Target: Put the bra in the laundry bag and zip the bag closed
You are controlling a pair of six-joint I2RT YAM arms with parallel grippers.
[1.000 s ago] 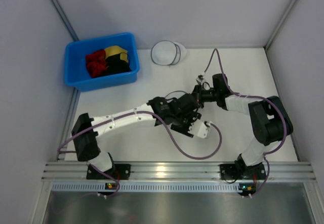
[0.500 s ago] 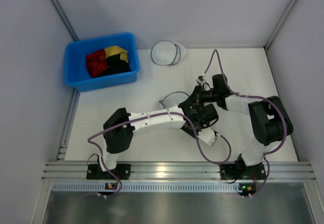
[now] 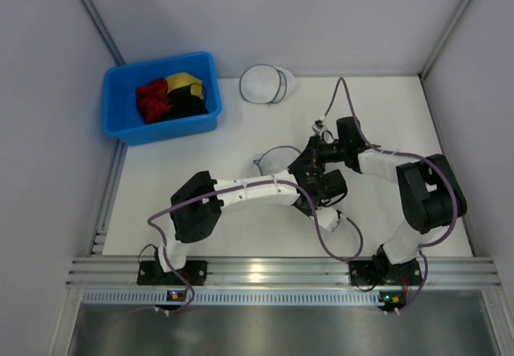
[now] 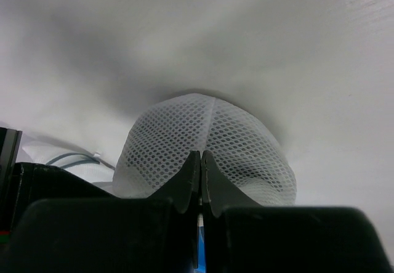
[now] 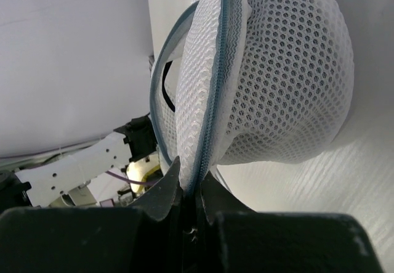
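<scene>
Pressing tip to tip against the mesh of the laundry bag (image 4: 203, 131), the fingers of the left gripper (image 4: 201, 157) are fully closed; caught fabric cannot be confirmed. Its arm is stretched low across the table (image 3: 241, 143). The bag's zip edge is pinched by the right gripper (image 5: 189, 183), its forearm folded leftward. A black strap of the bra (image 5: 165, 91) is glimpsed inside.

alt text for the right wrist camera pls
The right gripper, jaws shut, pinches the zip edge of a round, see-through white mesh laundry bag bulging above it. The rims stand apart on the left, a thin black strap showing in the gap; a white arm link lies lower left.
</scene>
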